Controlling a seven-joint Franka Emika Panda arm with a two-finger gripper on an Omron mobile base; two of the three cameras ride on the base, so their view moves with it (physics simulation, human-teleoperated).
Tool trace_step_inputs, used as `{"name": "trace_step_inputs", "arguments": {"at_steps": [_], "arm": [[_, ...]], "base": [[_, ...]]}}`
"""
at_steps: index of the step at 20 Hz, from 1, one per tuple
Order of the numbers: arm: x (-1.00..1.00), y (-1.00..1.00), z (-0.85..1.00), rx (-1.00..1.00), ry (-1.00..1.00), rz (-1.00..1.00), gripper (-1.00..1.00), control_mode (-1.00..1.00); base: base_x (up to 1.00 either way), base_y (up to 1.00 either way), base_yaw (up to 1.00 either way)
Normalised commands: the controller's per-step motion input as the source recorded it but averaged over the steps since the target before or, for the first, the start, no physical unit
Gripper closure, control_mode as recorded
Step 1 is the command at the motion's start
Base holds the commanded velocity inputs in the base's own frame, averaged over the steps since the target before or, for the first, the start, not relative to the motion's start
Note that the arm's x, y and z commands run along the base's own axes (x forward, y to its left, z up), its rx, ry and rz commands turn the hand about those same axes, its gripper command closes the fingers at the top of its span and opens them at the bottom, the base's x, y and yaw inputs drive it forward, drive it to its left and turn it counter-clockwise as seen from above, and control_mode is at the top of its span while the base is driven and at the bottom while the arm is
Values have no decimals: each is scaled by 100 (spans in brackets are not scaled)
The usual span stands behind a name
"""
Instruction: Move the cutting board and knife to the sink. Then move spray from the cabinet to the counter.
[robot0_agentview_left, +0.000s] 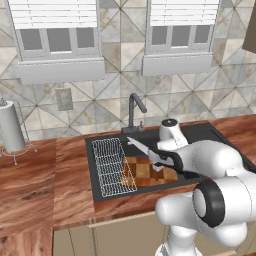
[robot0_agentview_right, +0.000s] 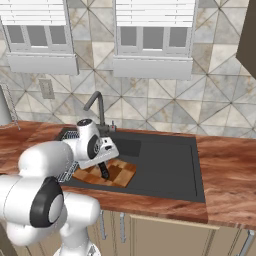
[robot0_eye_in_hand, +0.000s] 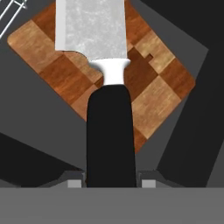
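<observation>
My gripper (robot0_eye_in_hand: 109, 179) is shut on the black handle of the knife (robot0_eye_in_hand: 109, 127). Its silver blade (robot0_eye_in_hand: 92, 26) points away from the hand, over the chequered cutting board (robot0_eye_in_hand: 162, 87). The cutting board (robot0_agentview_left: 145, 173) lies flat on the bottom of the dark sink (robot0_agentview_left: 90, 150), beside a wire rack. The knife (robot0_agentview_left: 142, 148) hangs a little above the board, blade slanting up to the left, with the gripper (robot0_agentview_left: 167, 161) at its handle end. From the right base view the gripper (robot0_agentview_right: 103, 167) and the dark handle stand over the board (robot0_agentview_right: 120, 173). The counter (robot0_agentview_right: 225, 165) surrounds the sink. The spray is out of view.
A wire rack (robot0_agentview_left: 114, 167) fills the sink's left part, close to the board. A dark faucet (robot0_agentview_left: 134, 107) rises behind the basin. A paper towel holder (robot0_agentview_left: 10, 127) stands far left on the counter. The sink's right half (robot0_agentview_right: 170, 160) is bare.
</observation>
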Motion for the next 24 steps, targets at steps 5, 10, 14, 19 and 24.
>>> {"name": "trace_step_inputs", "arguments": {"at_steps": [5, 10, 14, 19, 24], "arm": [[8, 0, -29, 0, 0, 0, 100, -100], [17, 0, -14, 0, 2, 0, 100, -100], [31, -3, -9, 0, 0, 0, 100, -100], [29, -9, -15, 0, 0, 0, 100, -100], [24, -6, -29, 0, 0, 0, 100, -100]], "base": [[0, 0, 0], [0, 0, 0], [0, 0, 0], [0, 0, 0], [0, 0, 0]]}}
